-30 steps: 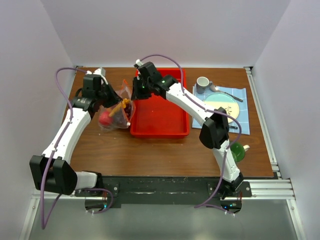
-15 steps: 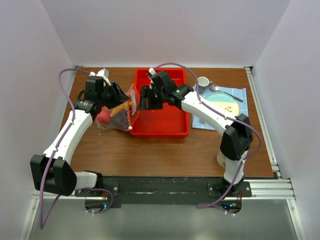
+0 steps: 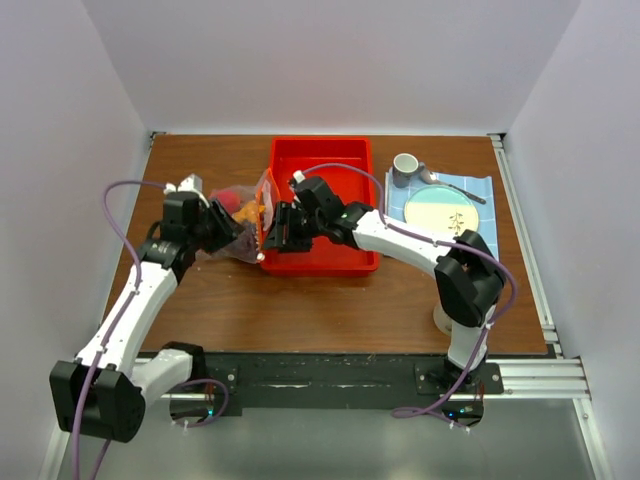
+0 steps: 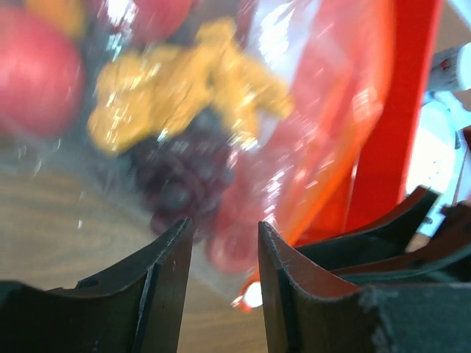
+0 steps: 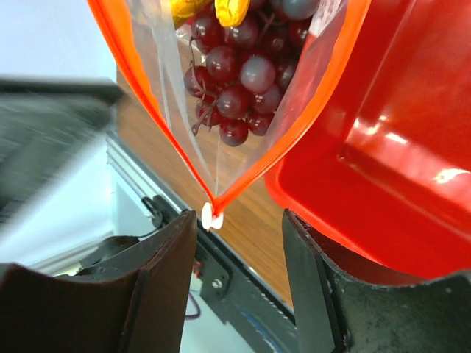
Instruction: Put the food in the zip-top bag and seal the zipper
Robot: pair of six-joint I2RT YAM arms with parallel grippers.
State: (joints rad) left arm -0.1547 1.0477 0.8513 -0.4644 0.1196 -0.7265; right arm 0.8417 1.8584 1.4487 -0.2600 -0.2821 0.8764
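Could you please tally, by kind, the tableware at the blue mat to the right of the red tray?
Mug: 1
Plate: 1
Spoon: 1
Total: 3 pieces at the blue mat

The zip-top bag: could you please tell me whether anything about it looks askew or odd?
Yes. The zip-top bag sits against the red tray's left wall, and in the right wrist view its zipper strips spread apart in a V, meeting only at the white tab, so the mouth is unsealed. The grapes sit inside.
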